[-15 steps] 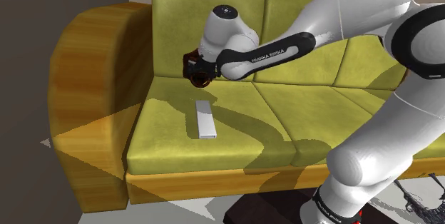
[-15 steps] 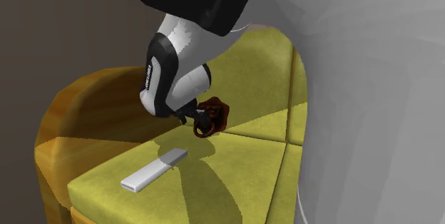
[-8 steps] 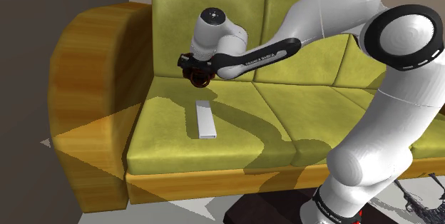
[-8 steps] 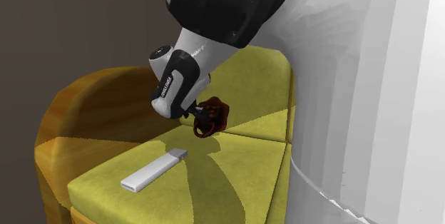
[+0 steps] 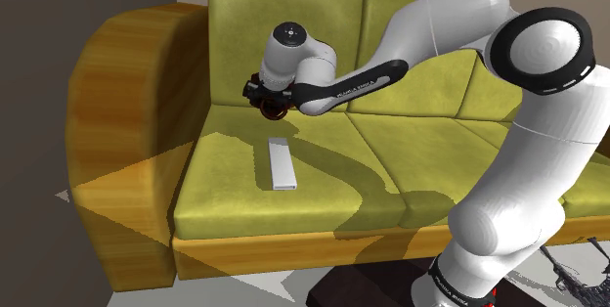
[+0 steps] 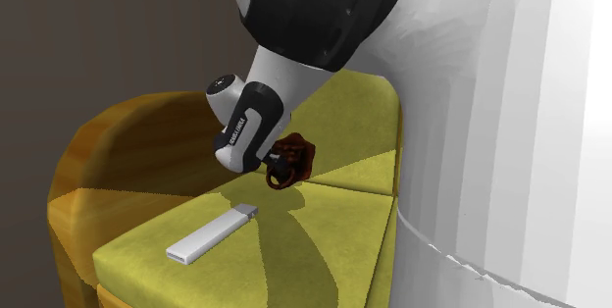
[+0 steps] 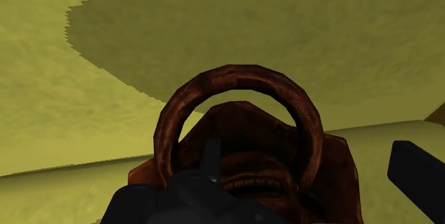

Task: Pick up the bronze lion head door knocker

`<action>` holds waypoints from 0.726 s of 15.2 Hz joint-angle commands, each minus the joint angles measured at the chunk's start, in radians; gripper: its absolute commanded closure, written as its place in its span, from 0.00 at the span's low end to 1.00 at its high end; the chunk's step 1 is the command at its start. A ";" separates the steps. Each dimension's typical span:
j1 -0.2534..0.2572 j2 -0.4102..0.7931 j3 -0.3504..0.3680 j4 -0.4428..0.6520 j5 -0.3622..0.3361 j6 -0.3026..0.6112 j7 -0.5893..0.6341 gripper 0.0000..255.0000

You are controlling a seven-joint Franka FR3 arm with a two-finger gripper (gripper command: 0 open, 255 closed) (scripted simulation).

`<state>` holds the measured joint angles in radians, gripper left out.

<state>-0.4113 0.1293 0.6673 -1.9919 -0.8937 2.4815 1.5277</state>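
Observation:
The dark reddish-brown lion head door knocker (image 5: 275,108) (image 6: 291,159) sits at the back of the olive-yellow sofa seat (image 5: 323,173), where the seat meets the backrest. In the wrist view its ring (image 7: 235,80) arches over the lion's face (image 7: 264,158). My black gripper (image 5: 264,94) (image 6: 271,163) (image 7: 285,190) is right at the knocker and open. One finger (image 7: 417,176) stands beside the knocker with a strip of cushion showing between them. The other finger shows as a dark mass low against the lion's face.
A flat white bar (image 5: 281,163) (image 6: 211,235) lies on the seat in front of the knocker. The sofa's orange-brown armrest (image 5: 127,109) (image 6: 108,159) rises at the shoulder view's left. The backrest (image 5: 283,2) stands close behind the knocker. The stand (image 5: 371,290) is before the sofa.
The arm's upper links swung toward the shoulder view's left and the hand tilted and came down closer to the knocker. The knocker and the white bar stayed put.

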 commanded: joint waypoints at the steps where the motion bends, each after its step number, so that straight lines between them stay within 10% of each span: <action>1: -0.003 0.012 -0.005 -0.004 -0.001 0.009 -0.001 1.00; 11: -0.009 -0.012 0.005 0.005 0.043 -0.008 -0.038 1.00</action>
<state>-0.4164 0.1184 0.6726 -1.9895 -0.8646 2.4756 1.5034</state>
